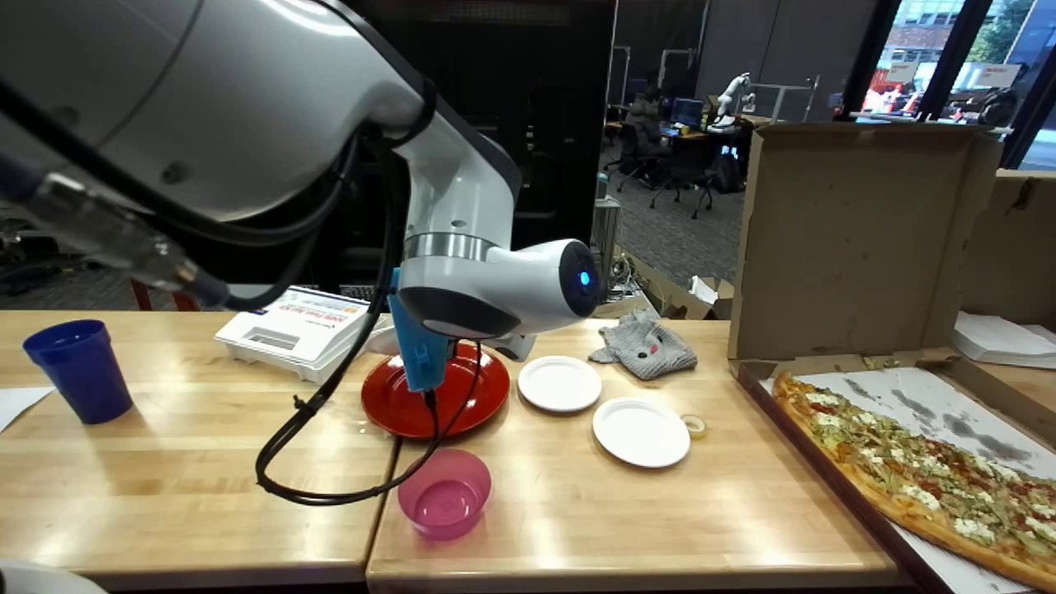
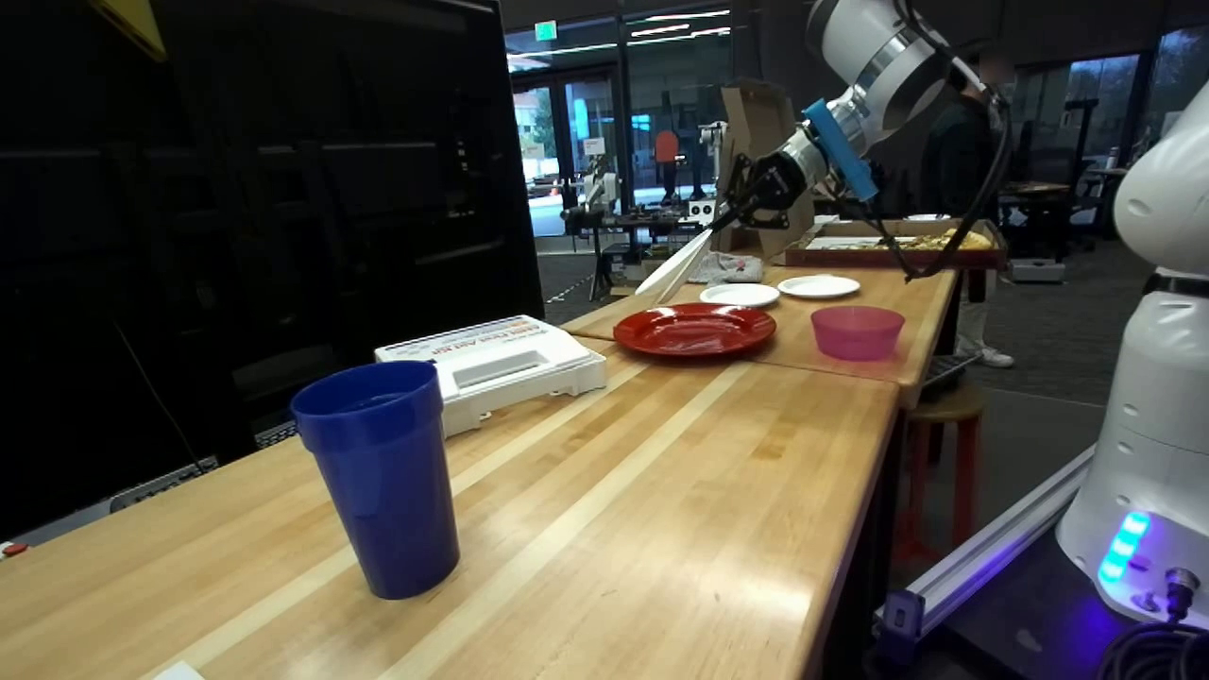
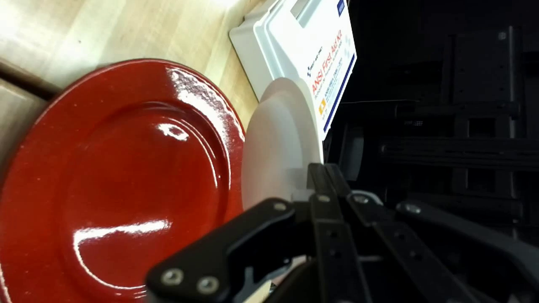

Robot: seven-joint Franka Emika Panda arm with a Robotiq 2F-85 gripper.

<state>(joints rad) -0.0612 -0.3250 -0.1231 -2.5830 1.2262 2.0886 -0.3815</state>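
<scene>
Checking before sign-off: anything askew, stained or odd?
The white plate in the gripper tilts steeply, while two other white plates lie flat. Also, dark stains mark the white sheet beside the pizza; grease, perhaps.

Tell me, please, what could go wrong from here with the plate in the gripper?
The gripper pinches the white plate near its edge, so it might slip or bend. That plate is tilted close to the red plate, so a careless move could perhaps bump it.
</scene>
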